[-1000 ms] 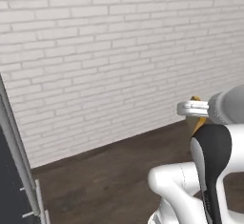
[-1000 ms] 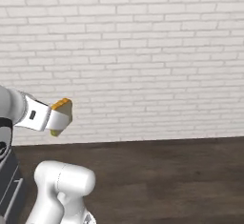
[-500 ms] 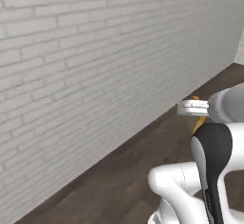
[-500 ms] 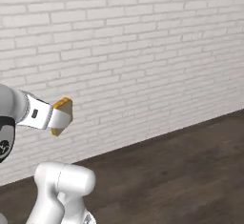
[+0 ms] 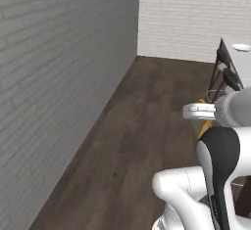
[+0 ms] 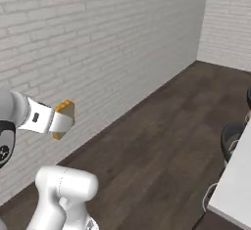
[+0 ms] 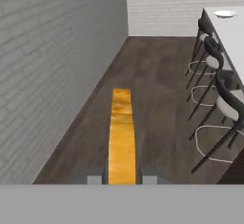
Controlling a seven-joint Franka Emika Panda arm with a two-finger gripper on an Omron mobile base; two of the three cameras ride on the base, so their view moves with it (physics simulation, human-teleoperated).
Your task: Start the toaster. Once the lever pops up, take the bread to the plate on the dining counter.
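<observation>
My gripper is shut on the bread, a tan slice with a darker crust, seen edge-on between the two fingertips. From the right base view the gripper holds the bread out in the air over the dark wood floor, near the brick wall. In the left base view the gripper shows a sliver of bread beneath it. The white plate lies on the dining counter far ahead to the right; plate and dining counter also appear at the upper right. The toaster is out of view.
Several dark stools with wire legs line the near side of the dining counter; one stool stands beside its edge. A grey brick wall runs along the left and meets a back wall. Dark wood floor stretches between.
The whole picture has swung: the base has turned, so the brick wall slid aside and the room corner, stools and dining counter came into view. The bread stays in the gripper.
</observation>
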